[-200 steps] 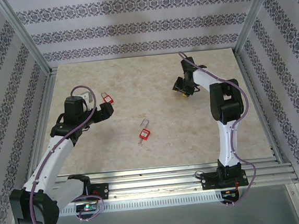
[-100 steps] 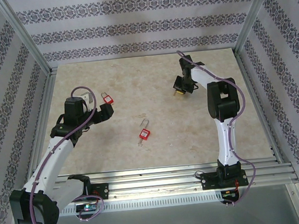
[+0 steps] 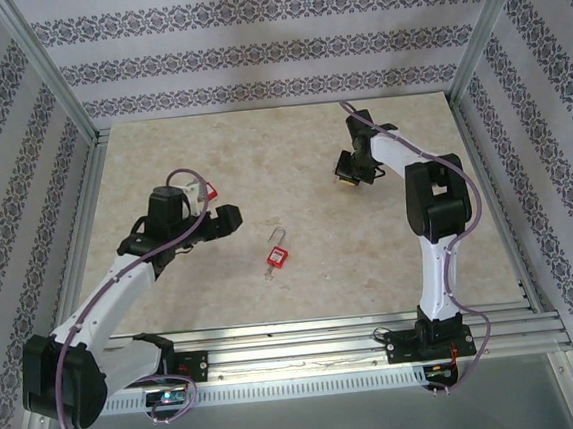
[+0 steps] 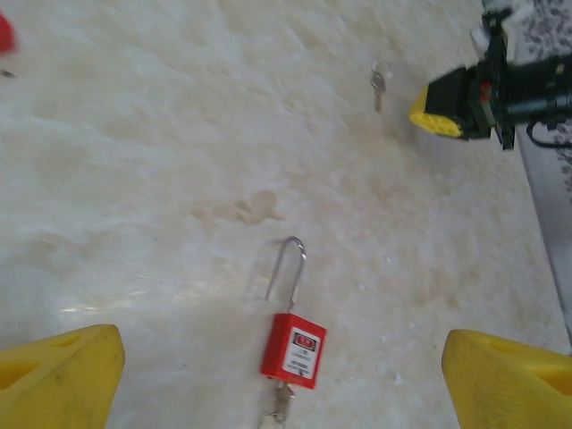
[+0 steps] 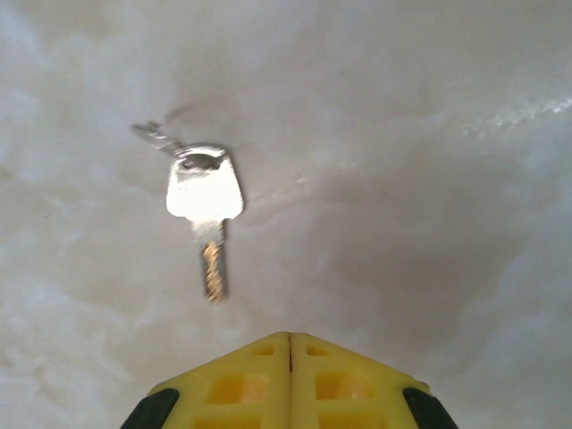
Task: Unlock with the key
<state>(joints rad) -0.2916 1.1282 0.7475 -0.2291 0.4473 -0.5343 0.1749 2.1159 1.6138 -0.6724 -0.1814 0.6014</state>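
A red padlock (image 3: 276, 260) with a steel shackle lies mid-table, and a small key (image 4: 281, 401) sticks out of its bottom. My left gripper (image 3: 223, 221) hovers just left of it, open; in the left wrist view the padlock (image 4: 293, 349) lies between the wide-apart yellow fingertips (image 4: 63, 375), untouched. A loose silver key (image 5: 205, 194) on a ring lies flat on the table. My right gripper (image 5: 289, 344) is shut just short of that key's blade, its pads pressed together on nothing. The same loose key (image 4: 379, 80) lies beside the right gripper (image 4: 440, 109).
A second red padlock (image 3: 209, 191) lies behind the left arm, partly covered by it. Metal frame rails and patterned walls close in the marble tabletop (image 3: 290, 144) on three sides. The base rail (image 3: 307, 338) runs along the near edge.
My left arm has swung right, from the far-left padlock toward the middle one. My right gripper has shut on nothing, and the key still lies on the table.
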